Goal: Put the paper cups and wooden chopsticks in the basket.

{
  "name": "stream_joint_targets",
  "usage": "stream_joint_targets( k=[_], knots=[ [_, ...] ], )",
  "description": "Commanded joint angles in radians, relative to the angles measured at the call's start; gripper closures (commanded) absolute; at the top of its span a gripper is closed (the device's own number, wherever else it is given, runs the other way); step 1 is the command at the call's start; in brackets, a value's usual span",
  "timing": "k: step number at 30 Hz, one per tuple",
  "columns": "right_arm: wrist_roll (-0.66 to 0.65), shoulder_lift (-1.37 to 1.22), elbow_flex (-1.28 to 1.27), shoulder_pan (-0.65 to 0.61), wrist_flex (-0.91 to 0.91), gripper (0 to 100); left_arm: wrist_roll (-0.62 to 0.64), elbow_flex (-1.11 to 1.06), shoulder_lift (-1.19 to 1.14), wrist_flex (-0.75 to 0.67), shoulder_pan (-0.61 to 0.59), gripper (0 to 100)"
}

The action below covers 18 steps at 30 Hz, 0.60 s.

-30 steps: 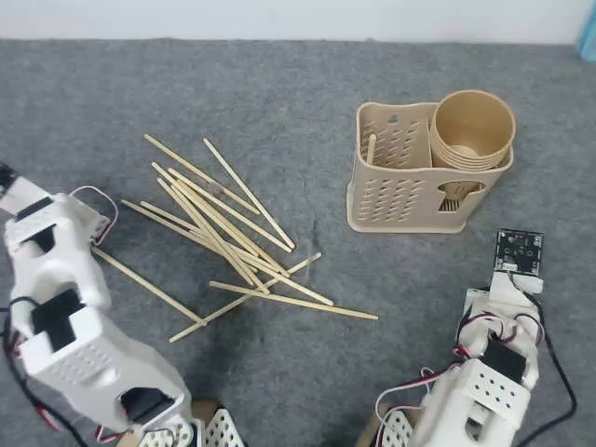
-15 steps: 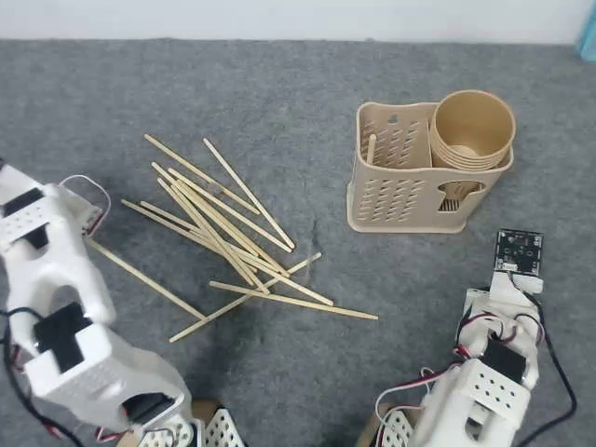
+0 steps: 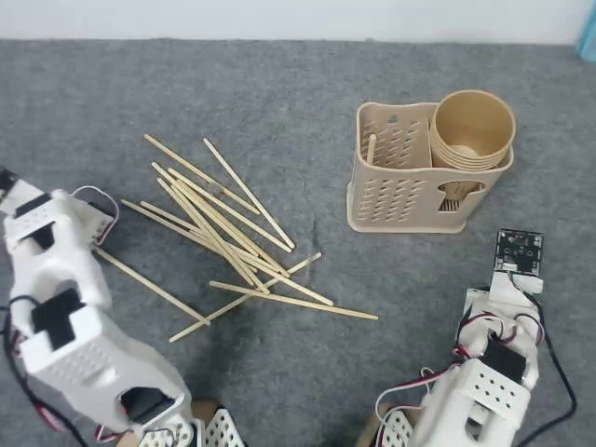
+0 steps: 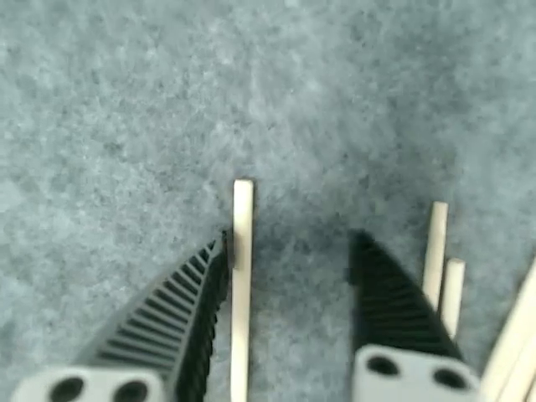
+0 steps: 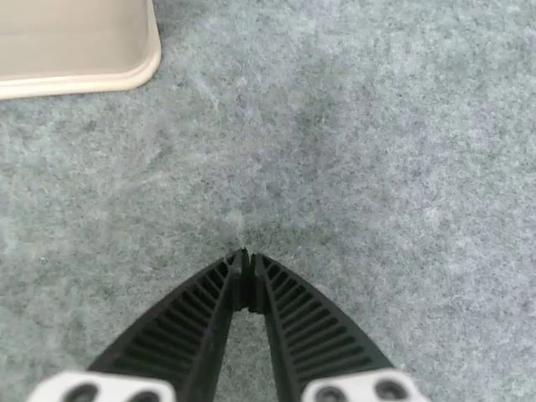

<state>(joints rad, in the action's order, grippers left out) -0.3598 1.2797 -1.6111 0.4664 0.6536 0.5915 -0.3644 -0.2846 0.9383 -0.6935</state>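
We see left end effector (image 4: 291,244) open wide, one chopstick (image 4: 242,285) touching its finger, well apart from basket (image 3: 391,200); right end effector (image 5: 248,256) closed, empty, near basket.

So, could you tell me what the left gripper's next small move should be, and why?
Probably close the left gripper on the chopstick. Its jaws stand open with that stick lying between them, close to one of them, so it looks lined up for a grasp.
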Motion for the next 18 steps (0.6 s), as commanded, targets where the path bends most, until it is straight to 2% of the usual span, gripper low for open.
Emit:
stream_joint_targets(
  k=[1,8,14,18],
  knots=[
    [-0.015,0.022,0.008,0.019,-0.015,99.1,0.017,0.065,-0.008,-0.008,0.005,77],
    [-0.015,0.022,0.008,0.021,-0.015,99.1,0.017,0.145,-0.098,0.02,-0.012,100],
    [-0.015,0.022,0.008,0.027,-0.015,99.1,0.014,0.16,-0.092,0.032,-0.014,99],
    [-0.015,0.022,0.008,0.035,-0.015,99.1,0.014,0.16,-0.005,0.049,-0.021,99]
  ],
)
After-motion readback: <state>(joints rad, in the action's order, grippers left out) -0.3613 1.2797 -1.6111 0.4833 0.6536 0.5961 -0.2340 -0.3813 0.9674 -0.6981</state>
